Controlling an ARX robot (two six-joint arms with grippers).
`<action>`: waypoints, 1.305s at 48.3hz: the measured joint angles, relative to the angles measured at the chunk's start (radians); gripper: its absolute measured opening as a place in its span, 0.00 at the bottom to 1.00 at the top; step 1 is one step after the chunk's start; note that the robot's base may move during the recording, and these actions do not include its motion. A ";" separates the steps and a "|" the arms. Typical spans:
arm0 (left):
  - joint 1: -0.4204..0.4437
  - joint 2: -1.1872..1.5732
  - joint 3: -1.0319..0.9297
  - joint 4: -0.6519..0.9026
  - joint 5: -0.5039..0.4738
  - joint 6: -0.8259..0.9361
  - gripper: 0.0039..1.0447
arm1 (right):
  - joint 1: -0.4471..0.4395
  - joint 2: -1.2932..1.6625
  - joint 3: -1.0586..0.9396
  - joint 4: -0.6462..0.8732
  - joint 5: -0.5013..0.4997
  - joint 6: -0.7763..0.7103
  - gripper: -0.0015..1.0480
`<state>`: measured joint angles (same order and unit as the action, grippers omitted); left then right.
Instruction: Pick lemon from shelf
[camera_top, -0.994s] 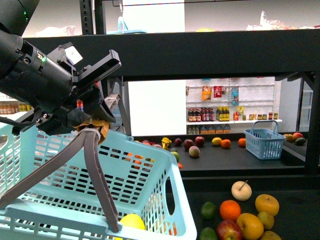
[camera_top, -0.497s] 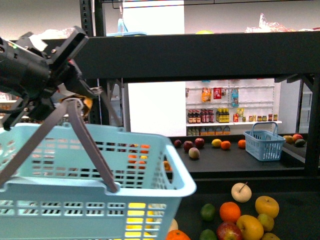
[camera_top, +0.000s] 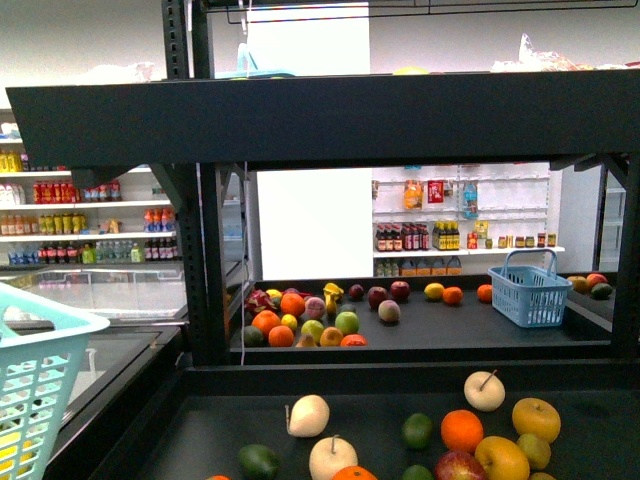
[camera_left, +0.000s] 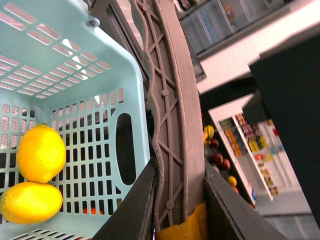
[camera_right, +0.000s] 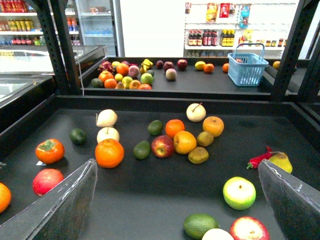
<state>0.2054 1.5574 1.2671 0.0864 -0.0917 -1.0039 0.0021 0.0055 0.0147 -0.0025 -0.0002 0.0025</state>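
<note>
From my left wrist camera I see the left end effector (camera_left: 180, 200) clamped shut on the grey basket handle (camera_left: 170, 110), its two dark fingers (camera_left: 142, 200) pressed on either side of the handle strap. The light blue basket (camera_left: 60, 65) hangs below it, and two lemons lie inside against the slatted wall: one lemon (camera_left: 41, 152) and a second lemon (camera_left: 30, 201) touching it just beneath, both down inside the basket away from the end effector. In the front view only a corner of that basket (camera_top: 40, 390) shows at about 8 o'clock, with neither arm in sight. The right end effector (camera_right: 180, 200) stands wide open and holds nothing, its two grey fingers (camera_right: 60, 210) framing the black shelf (camera_right: 150, 200) tray below. On that tray I read a loose cluster of fruit: an orange (camera_right: 109, 152), a red apple (camera_right: 162, 146), a pale apple with a stem (camera_right: 196, 112), a persimmon (camera_right: 49, 150), a green apple (camera_right: 239, 192) and a red chili (camera_right: 259, 158) beside a yellow pear (camera_right: 280, 161) at about 3 o'clock. I cannot pick out a lemon among them with certainty. On the farther tray sits a small blue basket (camera_right: 246, 69); what it contains I cannot tell. A heap of mixed fruit (camera_right: 125, 77) lies at about 11 o'clock. Black upright posts (camera_top: 210, 260) stand between the tiers.
</note>
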 joint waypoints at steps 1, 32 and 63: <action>0.009 0.000 -0.006 0.008 -0.008 -0.013 0.20 | 0.000 0.000 0.000 0.000 0.000 0.000 0.93; 0.092 0.066 -0.135 0.333 -0.219 -0.306 0.19 | 0.000 0.000 0.000 0.000 0.000 0.000 0.93; 0.029 0.173 -0.192 0.571 -0.283 -0.352 0.12 | 0.000 0.000 0.000 0.000 0.000 0.000 0.93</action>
<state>0.2348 1.7302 1.0756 0.6575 -0.3744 -1.3560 0.0021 0.0055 0.0147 -0.0025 -0.0006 0.0025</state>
